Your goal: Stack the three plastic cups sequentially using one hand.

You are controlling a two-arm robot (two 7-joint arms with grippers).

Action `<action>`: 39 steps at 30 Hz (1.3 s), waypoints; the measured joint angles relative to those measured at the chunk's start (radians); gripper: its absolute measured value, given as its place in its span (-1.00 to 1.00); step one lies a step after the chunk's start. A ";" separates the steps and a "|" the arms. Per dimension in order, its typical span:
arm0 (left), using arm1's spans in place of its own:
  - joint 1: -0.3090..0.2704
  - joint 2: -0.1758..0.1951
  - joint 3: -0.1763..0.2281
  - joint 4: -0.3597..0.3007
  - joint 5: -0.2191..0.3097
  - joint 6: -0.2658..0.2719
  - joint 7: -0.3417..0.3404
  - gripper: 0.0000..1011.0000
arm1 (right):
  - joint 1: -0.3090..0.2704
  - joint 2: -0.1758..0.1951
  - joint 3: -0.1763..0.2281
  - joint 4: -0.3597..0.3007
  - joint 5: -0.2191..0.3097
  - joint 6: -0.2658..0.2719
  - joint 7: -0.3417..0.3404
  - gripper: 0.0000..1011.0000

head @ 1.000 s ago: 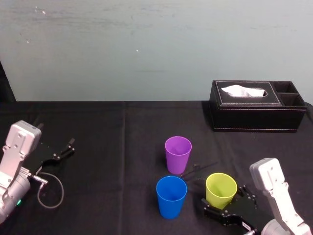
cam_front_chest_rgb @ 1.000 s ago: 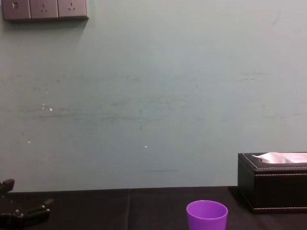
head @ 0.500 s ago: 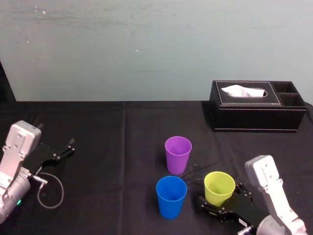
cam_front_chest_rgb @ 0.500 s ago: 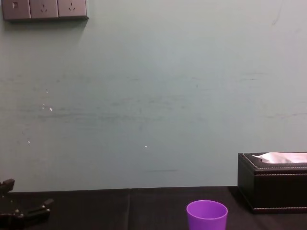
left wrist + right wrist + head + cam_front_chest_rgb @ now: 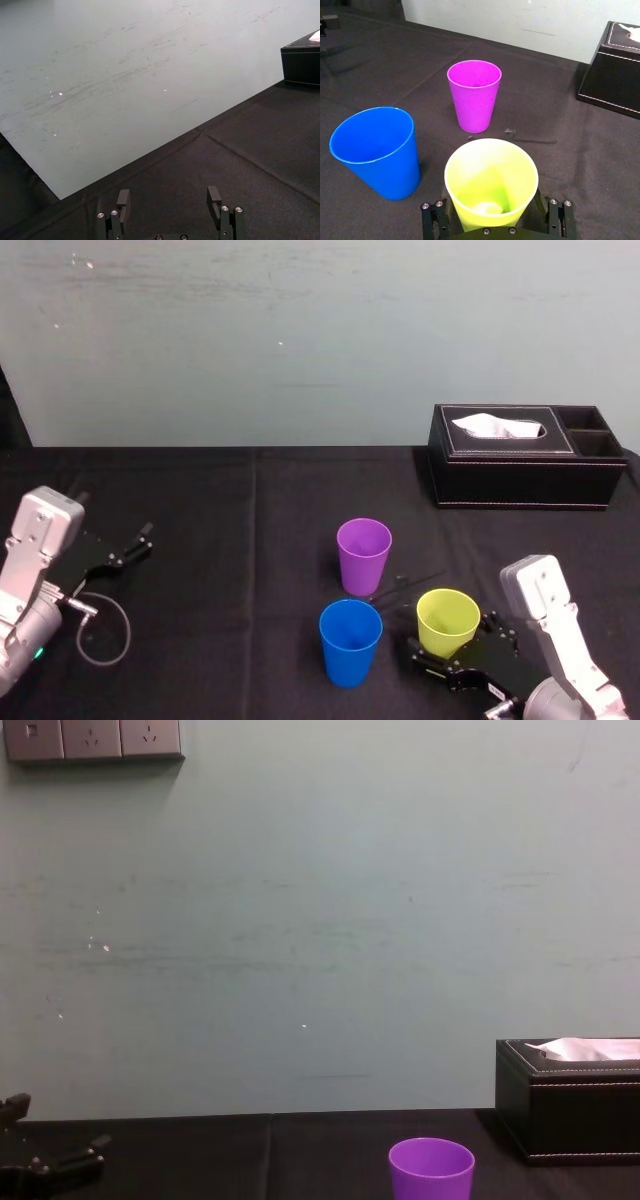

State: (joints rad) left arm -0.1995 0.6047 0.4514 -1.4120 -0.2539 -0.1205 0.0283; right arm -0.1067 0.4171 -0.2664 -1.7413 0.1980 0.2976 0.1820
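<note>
On the far left the left tool [image 5: 168,192] was held above the black surface [image 5: 230,540], its fingers spread apart and holding nothing. Near the middle stood the blue cup [image 5: 350,642], upright at the front, with the purple cup [image 5: 363,556] upright just behind it. Just right of the blue cup, the right tool [image 5: 452,650] was open around the lower part of the upright yellow-green cup [image 5: 448,623]. A black tissue box [image 5: 527,470] sat at the far right rear.

No words, numbers or signs can be read here. The purple cup [image 5: 363,554], the blue cup [image 5: 350,640] and the yellow-green cup [image 5: 448,621] at the right gripper [image 5: 450,640] have plain sides. The black box [image 5: 525,475] far behind the gripper is plain too.
</note>
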 joint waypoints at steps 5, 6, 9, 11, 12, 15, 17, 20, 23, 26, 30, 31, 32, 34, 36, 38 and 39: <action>0.000 0.000 0.000 0.000 0.000 0.000 0.000 0.98 | -0.006 -0.008 0.010 -0.003 -0.012 0.001 -0.003 0.98; 0.000 0.000 0.000 0.000 0.000 0.000 0.000 0.98 | -0.007 -0.010 0.012 -0.004 -0.015 0.001 -0.003 0.98; 0.000 0.000 0.000 0.000 0.000 0.000 0.000 0.98 | -0.010 -0.016 0.017 -0.004 -0.021 0.001 -0.002 0.98; 0.000 0.000 0.000 0.000 0.000 0.000 0.000 0.98 | -0.011 -0.019 0.020 -0.005 -0.024 0.001 -0.001 0.98; 0.000 0.000 0.000 0.000 0.000 0.000 0.000 0.98 | -0.013 -0.022 0.022 -0.005 -0.027 0.001 0.000 0.98; 0.000 0.000 0.000 0.000 0.000 0.000 0.000 0.98 | -0.016 -0.027 0.026 -0.006 -0.032 0.003 0.001 0.98; 0.000 0.000 0.000 0.000 0.000 0.000 0.000 0.98 | -0.019 -0.034 0.030 -0.008 -0.036 0.004 0.001 0.98; 0.000 0.000 0.000 0.000 0.000 0.000 0.000 0.98 | -0.023 -0.042 0.038 -0.008 -0.041 0.004 0.005 0.98; 0.000 0.000 0.000 0.000 0.000 0.000 0.000 0.98 | -0.025 -0.046 0.042 -0.008 -0.043 0.004 0.010 0.98; 0.000 0.000 0.000 0.000 0.000 0.000 0.000 0.98 | -0.027 -0.054 0.049 -0.007 -0.045 0.002 0.017 0.98; 0.000 0.000 0.000 0.000 0.000 0.000 0.000 0.98 | -0.028 -0.063 0.056 -0.002 -0.042 -0.007 0.028 0.98; 0.000 0.000 0.000 0.000 0.000 0.000 0.000 0.98 | -0.028 -0.063 0.056 -0.002 -0.042 -0.007 0.028 0.98; 0.000 0.000 0.000 0.000 0.000 0.000 0.000 0.98 | -0.028 -0.062 0.056 -0.002 -0.042 -0.007 0.028 0.98; 0.000 0.000 0.000 0.000 0.000 0.000 0.000 0.98 | -0.028 -0.061 0.055 -0.002 -0.042 -0.007 0.028 0.98; 0.000 0.000 0.000 0.000 0.000 0.000 0.000 0.98 | -0.028 -0.061 0.054 -0.002 -0.042 -0.007 0.028 0.98; 0.000 0.000 0.000 0.000 0.000 0.000 0.000 0.98 | -0.028 -0.060 0.054 -0.002 -0.042 -0.006 0.027 0.98; 0.000 0.000 0.000 0.000 0.000 0.000 0.000 0.98 | -0.028 -0.060 0.053 -0.002 -0.042 -0.006 0.027 0.98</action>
State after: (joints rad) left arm -0.1996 0.6047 0.4514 -1.4120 -0.2539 -0.1205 0.0283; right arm -0.1345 0.3568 -0.2131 -1.7432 0.1564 0.2913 0.2093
